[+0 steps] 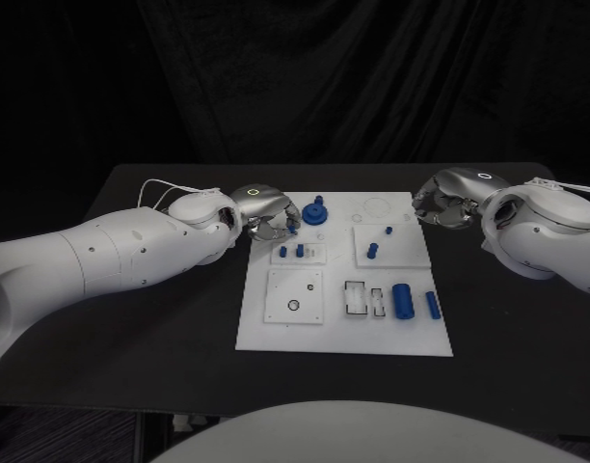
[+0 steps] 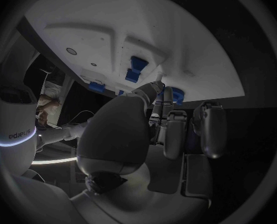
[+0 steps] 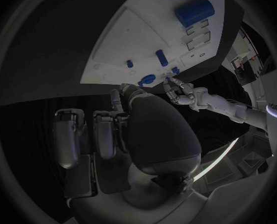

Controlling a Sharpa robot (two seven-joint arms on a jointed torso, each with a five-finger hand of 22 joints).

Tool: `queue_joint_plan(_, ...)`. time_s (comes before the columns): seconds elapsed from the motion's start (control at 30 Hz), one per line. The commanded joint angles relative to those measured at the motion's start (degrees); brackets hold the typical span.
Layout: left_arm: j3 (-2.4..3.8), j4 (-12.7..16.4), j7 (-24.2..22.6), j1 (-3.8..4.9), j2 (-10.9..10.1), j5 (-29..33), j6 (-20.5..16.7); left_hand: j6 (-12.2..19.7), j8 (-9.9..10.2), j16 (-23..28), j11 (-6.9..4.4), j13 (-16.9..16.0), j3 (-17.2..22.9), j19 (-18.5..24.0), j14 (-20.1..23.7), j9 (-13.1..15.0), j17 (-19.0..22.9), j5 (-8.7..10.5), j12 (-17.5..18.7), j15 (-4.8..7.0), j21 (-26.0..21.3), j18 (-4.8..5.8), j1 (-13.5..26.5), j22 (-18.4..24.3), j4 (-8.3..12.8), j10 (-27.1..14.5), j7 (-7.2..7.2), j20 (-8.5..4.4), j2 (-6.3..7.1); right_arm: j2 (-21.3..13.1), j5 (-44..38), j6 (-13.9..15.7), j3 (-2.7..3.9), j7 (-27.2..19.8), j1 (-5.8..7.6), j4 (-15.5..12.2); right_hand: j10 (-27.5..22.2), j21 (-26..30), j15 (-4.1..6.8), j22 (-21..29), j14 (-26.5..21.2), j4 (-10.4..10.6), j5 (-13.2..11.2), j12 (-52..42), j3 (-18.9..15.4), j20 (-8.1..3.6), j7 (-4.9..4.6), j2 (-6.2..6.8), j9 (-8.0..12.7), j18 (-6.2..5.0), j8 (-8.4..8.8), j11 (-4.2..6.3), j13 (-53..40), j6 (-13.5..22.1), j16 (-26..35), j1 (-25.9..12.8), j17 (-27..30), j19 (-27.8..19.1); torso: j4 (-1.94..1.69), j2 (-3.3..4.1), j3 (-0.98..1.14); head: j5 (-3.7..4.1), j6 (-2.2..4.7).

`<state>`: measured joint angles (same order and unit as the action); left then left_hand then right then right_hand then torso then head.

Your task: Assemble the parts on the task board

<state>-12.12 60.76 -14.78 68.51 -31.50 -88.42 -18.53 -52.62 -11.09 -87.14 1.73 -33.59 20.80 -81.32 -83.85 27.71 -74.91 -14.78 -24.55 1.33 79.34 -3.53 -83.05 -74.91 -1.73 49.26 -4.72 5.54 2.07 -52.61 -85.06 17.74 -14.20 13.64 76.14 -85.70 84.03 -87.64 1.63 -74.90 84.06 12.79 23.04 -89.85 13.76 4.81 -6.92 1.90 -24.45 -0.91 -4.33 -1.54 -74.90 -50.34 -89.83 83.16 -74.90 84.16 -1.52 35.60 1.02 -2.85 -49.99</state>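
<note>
White rectangular task board (image 1: pixel 344 333) lies mid-desk, small blue parts (image 1: pixel 401 300) on it; left hand (image 1: pixel 266 214) hovers at its far-left edge, right hand (image 1: pixel 443 203) at far-right; fingers' state unclear.

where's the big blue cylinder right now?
In the head view the big blue cylinder lies on the task board, in its near right part, between the white slotted block and a slimmer blue pin.
</note>
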Motion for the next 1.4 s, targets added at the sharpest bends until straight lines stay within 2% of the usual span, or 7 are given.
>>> queue_joint_plan(0.03, 0.05, 0.0, -0.1, -0.12, 0.2, 0.0, -0.6, 0.0, 0.2, 0.3, 0.00, 0.1, -0.1, -0.2, 0.0, -0.1, -4.3, -0.33, 0.4, -0.11, -0.4, 0.51, -0.1, -11.1, 0.2, 0.4, 0.09, -0.19, -0.19, -0.1, -0.2, -0.2, 0.04, 0.8, -0.16, 0.0, 6.0, 0.3, -0.02, -14.0, 5.9, 0.0, 0.1, -0.1, 0.3, 0.02, 0.03, 0.02, 0.1, 0.07, -0.21, -0.13, -15.1, -0.2, -0.2, 0.1, -15.1, 3.7, 0.09, -0.10, 0.03, 0.05, -0.01)
queue_joint_plan(0.2, 0.05, -0.2, 0.0, -0.22, 0.5, 0.0, -0.2, -0.1, 0.3, 0.3, 0.03, 0.1, -0.2, -0.1, 0.0, -0.1, -4.1, -0.35, 0.3, -0.12, -0.4, 0.50, -0.1, -11.1, 0.3, 0.6, 0.05, -0.19, -0.16, 0.0, -0.2, -0.2, 0.04, 0.9, -0.18, 0.0, 6.0, 0.3, -0.01, -14.0, 5.9, -0.1, 0.1, -0.1, 0.3, 0.01, 0.04, 0.07, 0.1, 0.07, -0.19, -0.12, -15.1, -0.2, -0.2, 0.1, -15.1, 3.7, 0.18, -0.14, -0.02, -0.12, -0.01)
queue_joint_plan(0.4, 0.05, -0.5, 0.0, -0.43, 0.8, 0.0, 0.5, -0.1, 0.4, 0.4, 0.05, 0.1, -0.3, -0.1, 0.1, -0.1, -4.0, -0.34, 0.3, -0.17, -0.6, 0.47, -0.1, -11.0, 0.3, 0.8, 0.00, -0.20, -0.13, 0.1, -0.2, -0.2, 0.04, 0.9, -0.22, 0.0, 6.0, 0.3, -0.01, -14.0, 5.9, -0.1, 0.1, -0.1, 0.3, 0.01, 0.04, 0.09, 0.1, 0.08, -0.18, -0.12, -15.1, -0.2, -0.2, 0.2, -15.1, 3.7, 0.10, -0.11, -0.05, 0.11, -0.01)
queue_joint_plan(0.87, 0.05, -0.6, -0.1, -0.92, 1.1, 0.0, 1.0, 0.0, 0.5, 0.5, 0.07, 0.1, -0.3, 0.1, 0.3, -0.1, -3.6, -0.35, 0.3, -0.21, -0.8, 0.42, -0.1, -11.0, 0.3, 0.9, -0.01, -0.20, -0.09, 0.2, -0.2, -0.2, 0.04, 0.9, -0.25, 0.0, 6.0, 0.3, -0.01, -14.0, 5.9, -0.1, 0.1, -0.1, 0.3, 0.01, 0.04, 0.09, 0.1, 0.08, -0.18, -0.12, -15.1, -0.2, -0.2, 0.2, -15.1, 3.7, 0.17, -0.02, 0.01, 0.15, -0.01)
queue_joint_plan(1.23, 0.05, -1.3, -0.1, -1.22, 1.8, 0.0, 1.2, 0.0, 0.6, 0.5, 0.07, 0.2, -0.3, 0.1, 0.3, -0.2, -3.6, -0.43, 0.3, -0.24, -0.8, 0.41, -0.2, -11.0, 0.4, 1.0, -0.01, -0.20, -0.08, 0.3, -0.2, -0.2, 0.04, 0.9, -0.26, 0.1, 6.0, 0.3, 0.00, -14.0, 5.9, -0.2, 0.1, -0.1, 0.4, 0.00, 0.02, 0.10, 0.1, 0.07, -0.16, -0.12, -15.1, -0.2, -0.2, 0.2, -15.1, 3.7, 0.05, -0.03, -0.03, 0.30, -0.01)
queue_joint_plan(1.4, 0.05, -1.7, 0.1, -1.28, 2.0, 0.0, 1.6, 0.2, 1.0, 0.7, 0.07, 0.4, -0.3, 0.3, 0.6, -0.2, -3.2, -0.31, 0.5, -0.21, -1.1, 0.34, -0.3, -10.9, 0.5, 0.8, 0.05, -0.20, -0.05, 0.4, -0.2, -0.3, 0.04, 0.9, -0.26, 0.1, 6.0, 0.3, 0.00, -14.0, 5.9, -0.2, 0.1, -0.1, 0.4, 0.00, 0.02, 0.10, 0.1, 0.07, -0.16, -0.12, -15.1, -0.2, -0.2, 0.2, -15.1, 3.7, 0.15, -0.05, -0.03, 0.20, -0.01)
